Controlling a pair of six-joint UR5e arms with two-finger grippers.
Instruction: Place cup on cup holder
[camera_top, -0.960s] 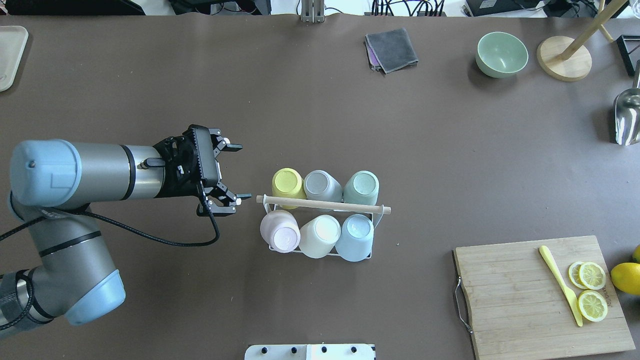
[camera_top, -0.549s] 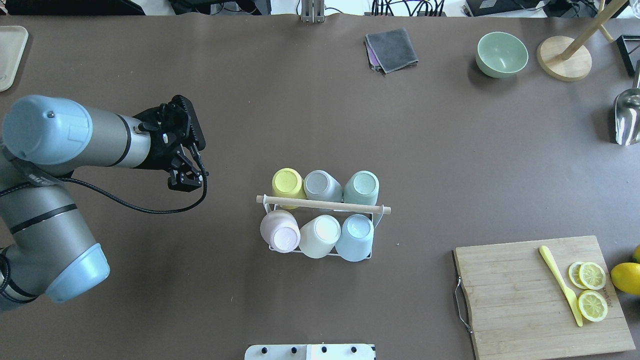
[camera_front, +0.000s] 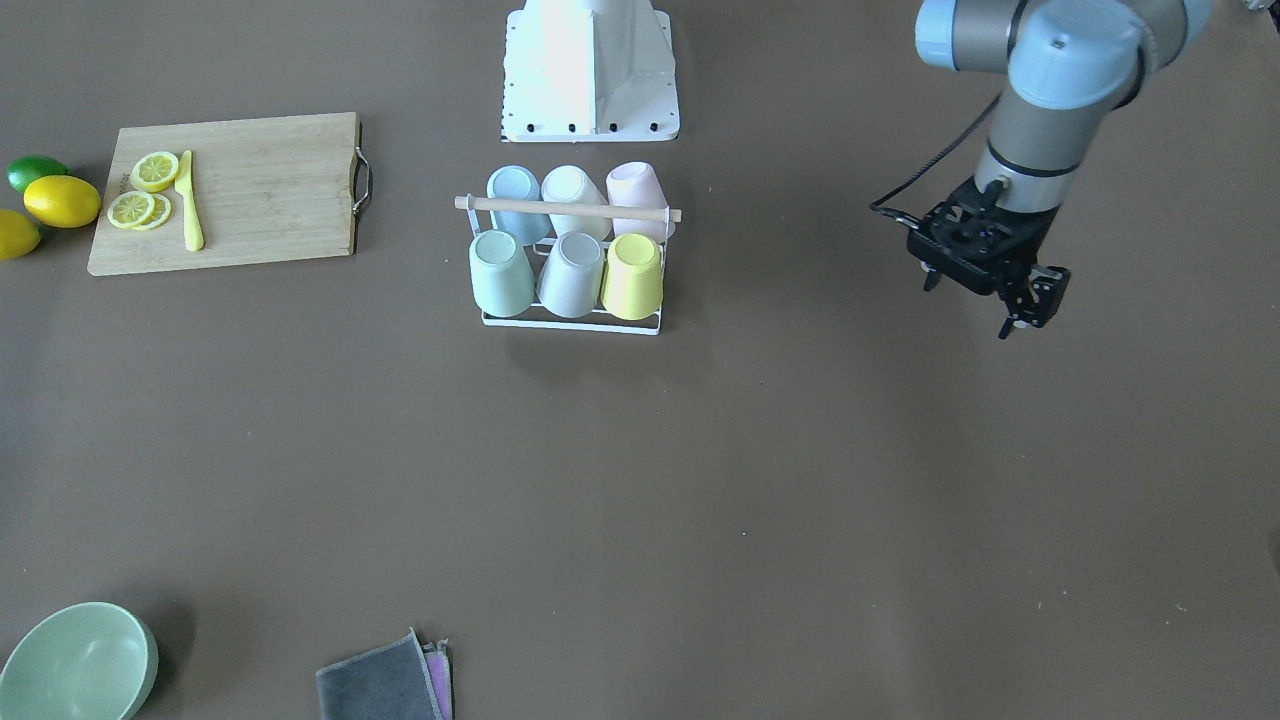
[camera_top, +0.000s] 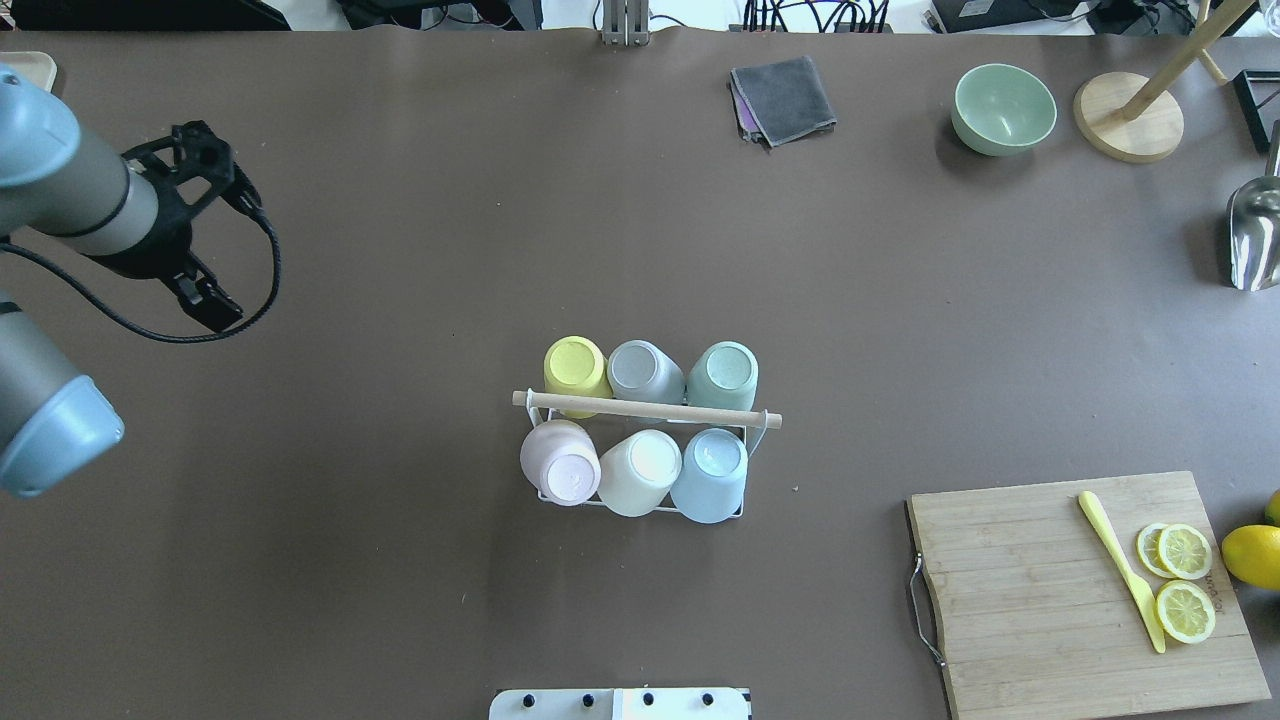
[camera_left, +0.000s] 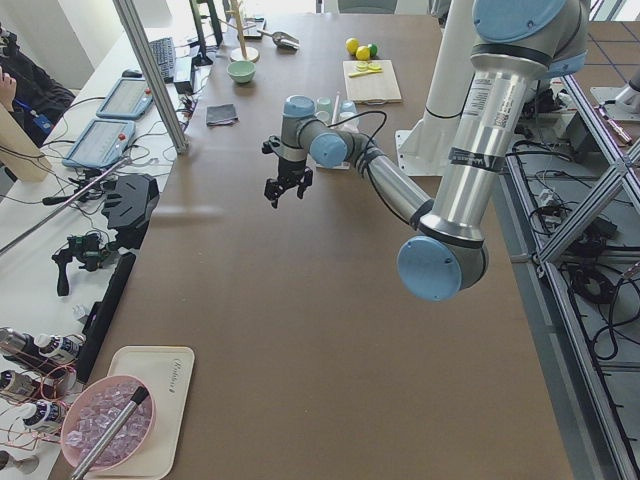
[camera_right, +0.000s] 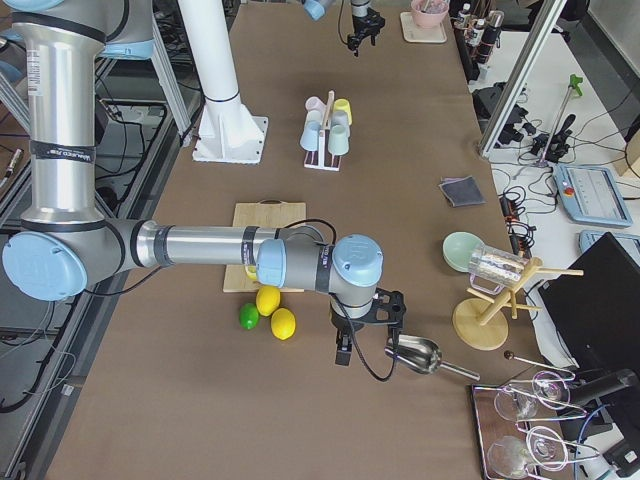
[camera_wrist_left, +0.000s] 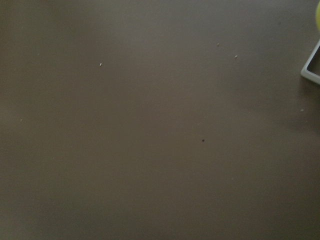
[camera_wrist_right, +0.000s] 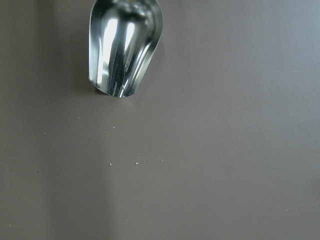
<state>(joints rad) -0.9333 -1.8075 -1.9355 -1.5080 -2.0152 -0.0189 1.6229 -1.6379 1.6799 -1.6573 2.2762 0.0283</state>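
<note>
well away from the cup holder (camera_top: 640, 408), the left hand (camera_top: 226, 234) hangs open, holding nothing

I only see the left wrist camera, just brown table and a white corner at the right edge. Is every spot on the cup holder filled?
Observer: Yes, the cup holder carries six upside-down cups, three per row.
Operator: Is the left gripper holding anything?
Observer: No, the left gripper holds nothing, out to the holder's side.
Operator: And the right arm?
Observer: The right gripper is beside the metal scoop, well away from the holder.
</note>
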